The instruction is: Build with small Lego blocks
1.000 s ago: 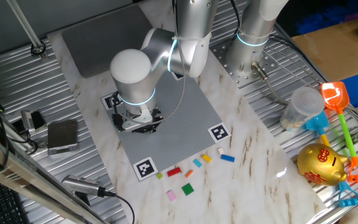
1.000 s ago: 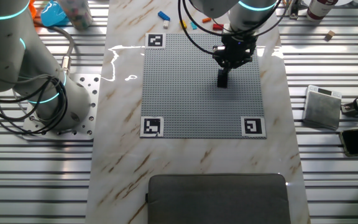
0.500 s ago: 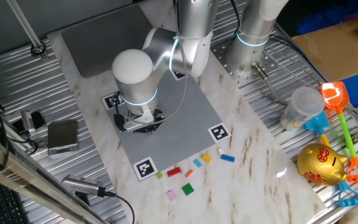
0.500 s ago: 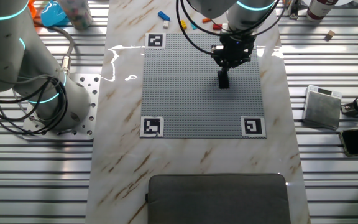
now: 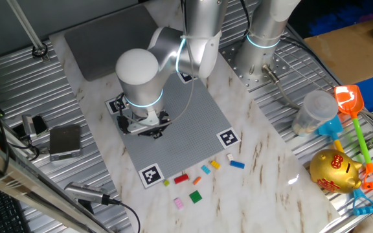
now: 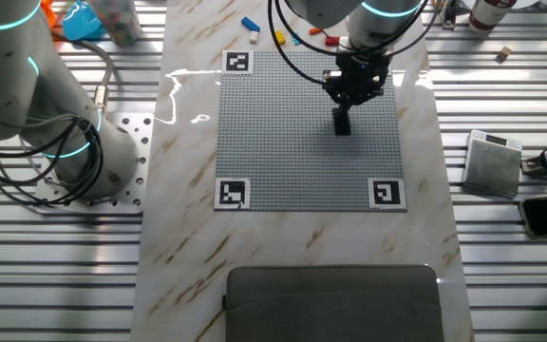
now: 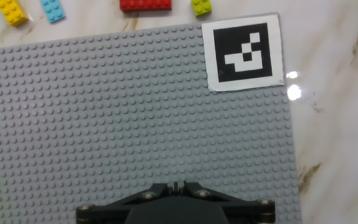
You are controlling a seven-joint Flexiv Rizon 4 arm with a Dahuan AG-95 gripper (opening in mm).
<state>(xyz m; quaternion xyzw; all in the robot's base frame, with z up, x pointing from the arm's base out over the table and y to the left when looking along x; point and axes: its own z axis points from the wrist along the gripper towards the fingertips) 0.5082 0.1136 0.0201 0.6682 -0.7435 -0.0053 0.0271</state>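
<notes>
Where the gripper is: the gripper (image 6: 343, 124) hangs over the grey plate (image 6: 283, 133), in the plate's half nearer to the loose blocks (image 5: 199, 180), with its dark tip low at the studs.
Fingers: in the hand view the two fingertips (image 7: 179, 185) meet at the bottom edge with no gap between them, so the claw looks clenched; I cannot tell if a block sits between them.
Blocks, place: all that I see lie loose on the marble table (image 6: 188, 256), just beside one edge of the plate, not on it.
Blocks, hand view: a yellow block (image 7: 11, 10), a light blue block (image 7: 53, 9), a red block (image 7: 145, 5) and a lime block (image 7: 201, 7) lie along the top edge, apart from each other.
Blocks, fixed view: a green block (image 5: 195, 197) and a pink block (image 5: 179, 203) lie farther from the plate; a blue block (image 5: 237, 164) and a white block (image 5: 230, 156) lie near the corner marker (image 5: 228, 137).
Marker, hand view: one black-and-white marker (image 7: 244, 53) is on the plate's corner, near the lime block.
Arm: the silver arm (image 5: 141, 77) bends over the plate and hides most of the gripper in that fixed view.
</notes>
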